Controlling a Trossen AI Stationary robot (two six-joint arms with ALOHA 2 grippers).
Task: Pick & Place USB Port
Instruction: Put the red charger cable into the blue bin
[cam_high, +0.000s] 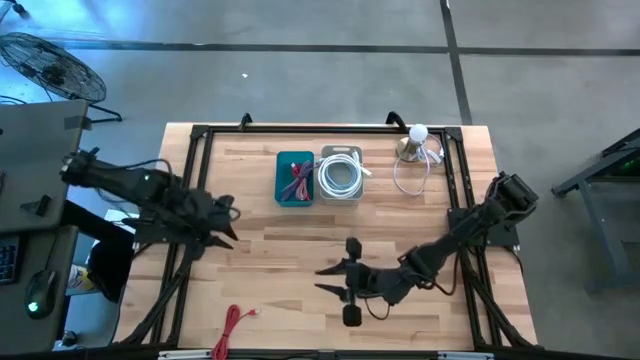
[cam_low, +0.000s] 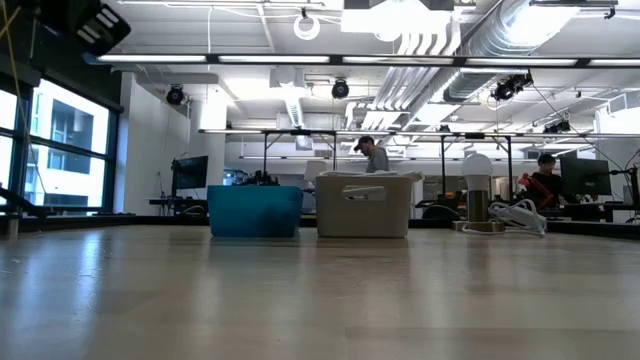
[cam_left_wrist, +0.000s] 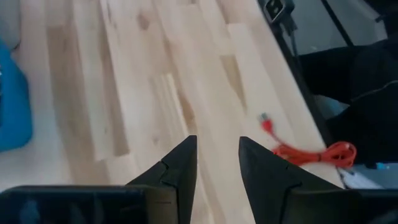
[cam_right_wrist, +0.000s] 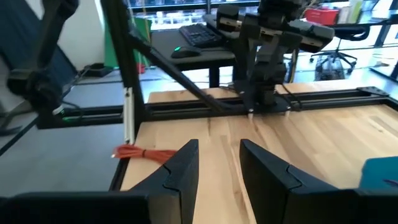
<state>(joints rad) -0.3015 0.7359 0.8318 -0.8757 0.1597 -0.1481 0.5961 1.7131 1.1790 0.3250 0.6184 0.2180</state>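
One red USB cable (cam_high: 232, 326) lies coiled at table's (cam_high: 260, 260) near-left corner, untouched, well apart from both arms. Teal bin (cam_high: 294, 178) and white bin (cam_high: 340, 176) sit side by side at far edge, likely drop spots. Left gripper (cam_left_wrist: 216, 163) hovers at left side, fingers narrowly parted, empty. Right gripper (cam_right_wrist: 219, 163) high at near-centre, narrow gap, empty, facing cable.

There are two bins: one blue bin (cam_high: 294, 179) and one grey bin (cam_high: 340, 176). There are two red cables (cam_high: 231, 330), one lamp (cam_high: 414, 141), and two robot arms. Two people sit far back.
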